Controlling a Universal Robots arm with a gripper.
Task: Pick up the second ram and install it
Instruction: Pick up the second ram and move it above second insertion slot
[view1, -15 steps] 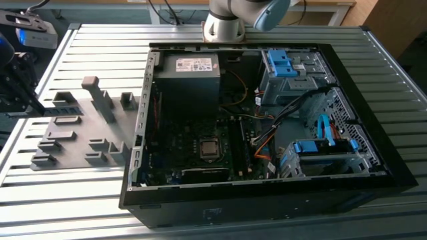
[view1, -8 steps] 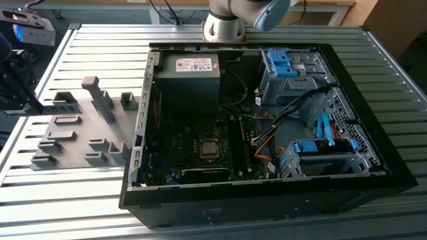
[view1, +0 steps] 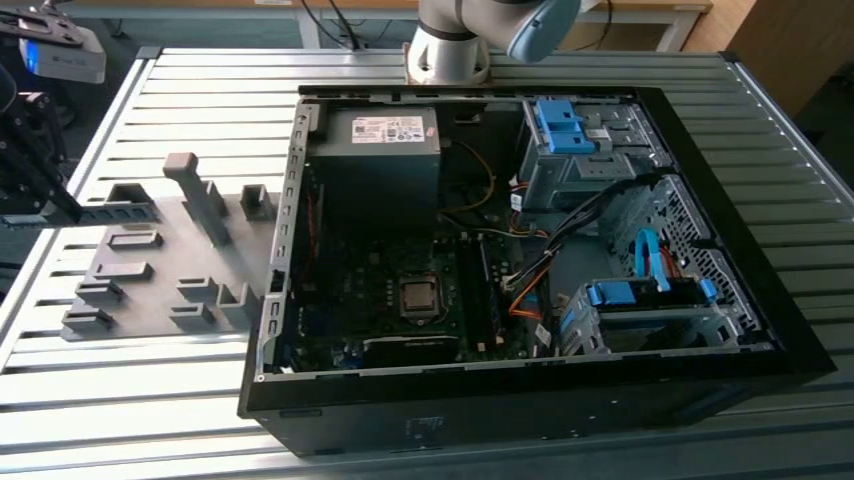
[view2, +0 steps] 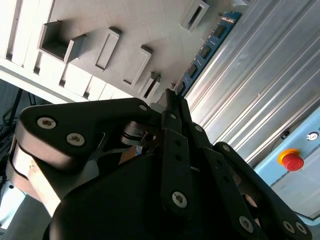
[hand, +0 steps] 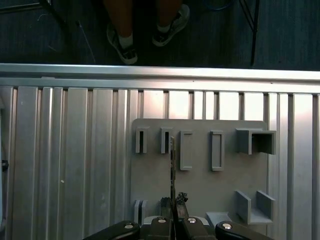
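Tool (hand: 173, 201) clamped on second ram (hand: 172, 160), edge-on over grey holder plate (hand: 200, 187).

The black gripper (hand: 173, 205) pinches its fingers together on the second ram (hand: 172, 165), a thin flat board seen edge-on as a dark strip. The board reaches out over a flat grey plastic holder plate (hand: 205, 190) with raised slotted blocks. The plate lies on a ribbed silver metal table (hand: 65, 165). Past the table's edge, a person's feet in dark shoes (hand: 121, 49) stand on dark floor.
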